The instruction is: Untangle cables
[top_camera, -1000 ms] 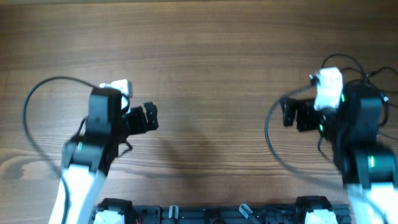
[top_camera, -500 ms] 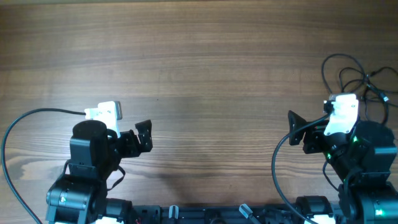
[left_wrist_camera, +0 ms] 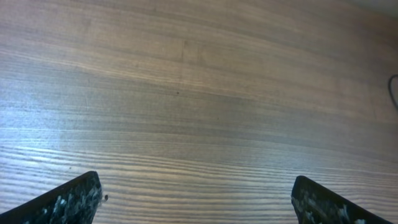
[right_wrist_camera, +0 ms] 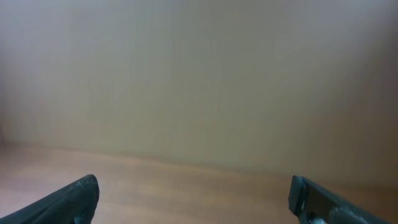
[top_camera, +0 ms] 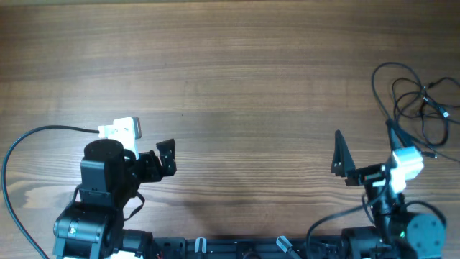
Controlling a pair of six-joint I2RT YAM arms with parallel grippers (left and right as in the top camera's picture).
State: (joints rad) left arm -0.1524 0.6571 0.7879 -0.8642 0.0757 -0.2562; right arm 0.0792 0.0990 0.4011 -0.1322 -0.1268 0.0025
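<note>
Retracted since the earlier frame: right pincer point(top_camera: 343, 164), now raised high, spread wide, holding nothing. Left pincer point(top_camera: 167, 157) unmoved over the last half-second, likewise spread and empty. Cables point(top_camera: 413, 93) in loose overlapping loops at the far right of the worktop point(top_camera: 244, 86), apart from both pincers. Judged next: reach with the right, pinch one outer strand near a plug end, draw away slowly; avoid grabbing a crossing.

No readable text, label or number shows; the right wrist view is blurry.
</note>
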